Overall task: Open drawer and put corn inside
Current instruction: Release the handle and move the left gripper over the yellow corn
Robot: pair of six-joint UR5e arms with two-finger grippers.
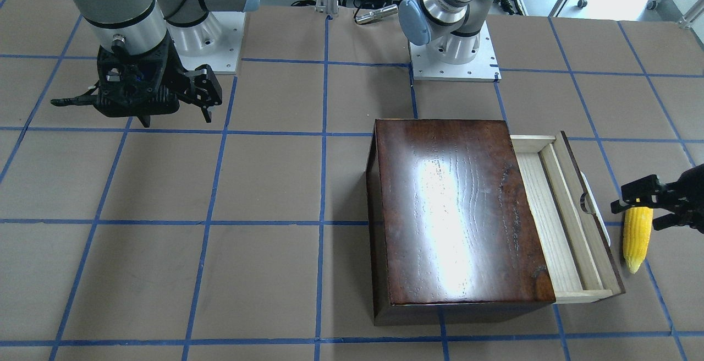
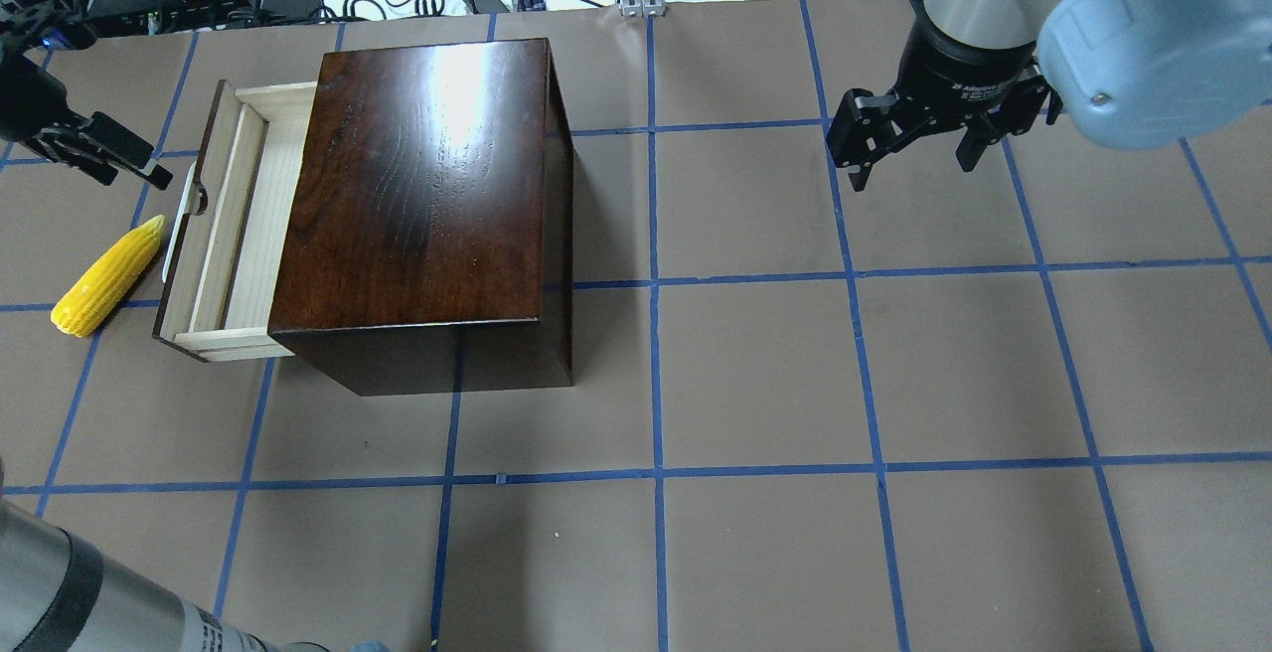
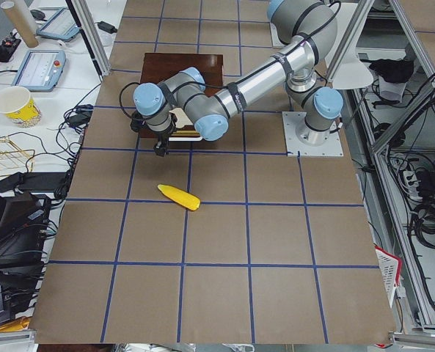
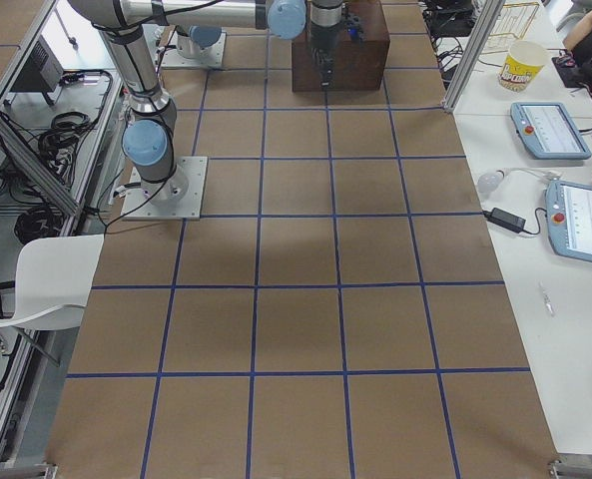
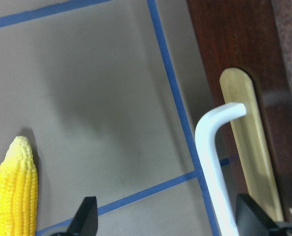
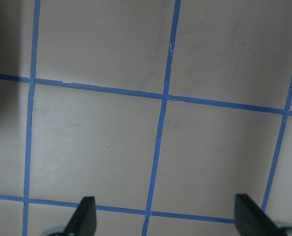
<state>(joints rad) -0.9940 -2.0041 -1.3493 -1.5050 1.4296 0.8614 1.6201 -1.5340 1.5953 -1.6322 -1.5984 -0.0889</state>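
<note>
Corn (image 2: 107,274) is lying flat on the worktop (image 2: 795,384), just beside the drawer's white handle (image 5: 210,162). Our left claw (image 5: 168,221) is hovering released and gripping nothing, with cob and handle both at its edges. We are judging the drawer (image 2: 248,225) open enough. Next we are wanting to centre over the cob's thick middle, fingers straddling crosswise. Beyond the wooden box (image 2: 427,185), our right claw (image 2: 914,170) is hanging released, well apart.

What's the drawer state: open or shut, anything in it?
Open: the drawer sticks partly out of the box. Its exposed tray shows bare wood, empty; the corn lies on the table beside its front panel.
</note>
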